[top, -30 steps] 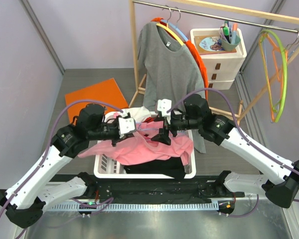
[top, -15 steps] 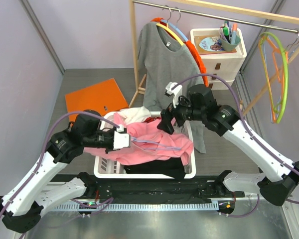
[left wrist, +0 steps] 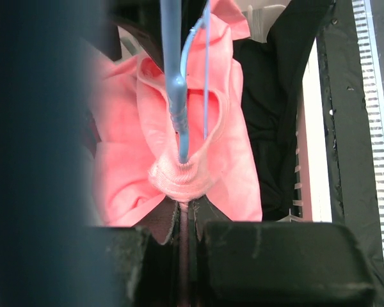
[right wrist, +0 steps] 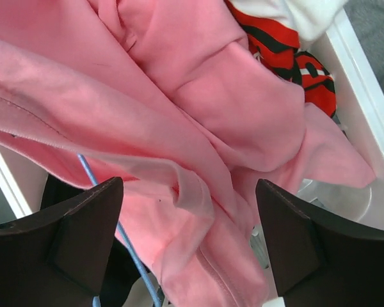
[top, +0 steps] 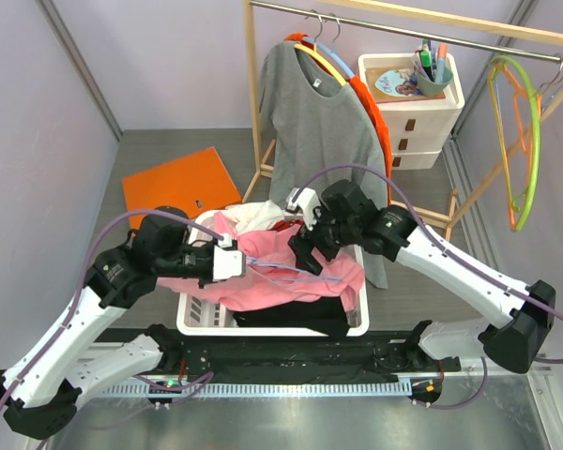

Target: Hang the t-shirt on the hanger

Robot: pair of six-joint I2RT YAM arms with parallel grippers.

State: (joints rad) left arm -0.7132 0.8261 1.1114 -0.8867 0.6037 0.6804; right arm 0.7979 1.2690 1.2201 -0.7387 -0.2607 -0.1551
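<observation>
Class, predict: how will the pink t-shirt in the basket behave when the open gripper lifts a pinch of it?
The t-shirt will probably be floppy: it lies in soft folds and its collar bunches around the hanger. It looks light, so the pinched part should rise first, the rest trailing.

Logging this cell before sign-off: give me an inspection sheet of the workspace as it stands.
Surface: grey table, white basket on it.
Job's things: pink t-shirt draped over basket; light-blue hanger threaded through its collar.
Clutter: red-print garment and black garment in basket; orange board.
Claws: left claw shut on hanger at collar; right claw open above t-shirt.
Cables: purple cable arching over each arm.
Surroundings: grey shirt on wooden rack, white drawers, green hanger.
</observation>
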